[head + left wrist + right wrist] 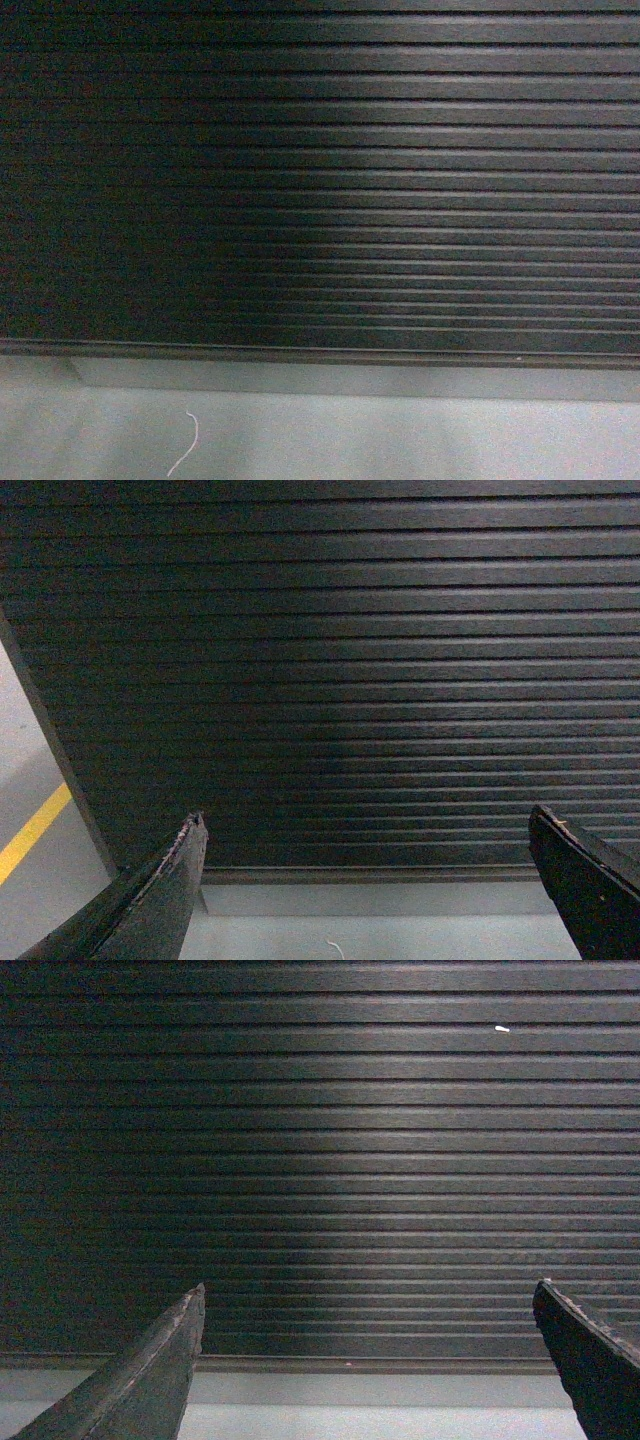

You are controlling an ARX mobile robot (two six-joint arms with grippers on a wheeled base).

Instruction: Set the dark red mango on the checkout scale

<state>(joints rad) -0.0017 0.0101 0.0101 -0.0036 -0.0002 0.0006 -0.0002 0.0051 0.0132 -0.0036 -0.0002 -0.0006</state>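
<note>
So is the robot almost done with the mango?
Not yet. Nothing looks done: no mango or scale shows in any view. The robot faces the checkout slatted front, low by the floor. The left gripper and right gripper are both open and empty. Finding, grabbing and placing the mango all remain.

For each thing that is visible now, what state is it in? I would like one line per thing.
checkout: ribbed front panel upright, fills every view; top not visible
left claw: open, empty, facing the panel
right claw: open, empty, facing the panel
floor: grey, a thin white thread lies on it
yellow line: painted on the floor left of the counter
mango, scale: not in view
</note>
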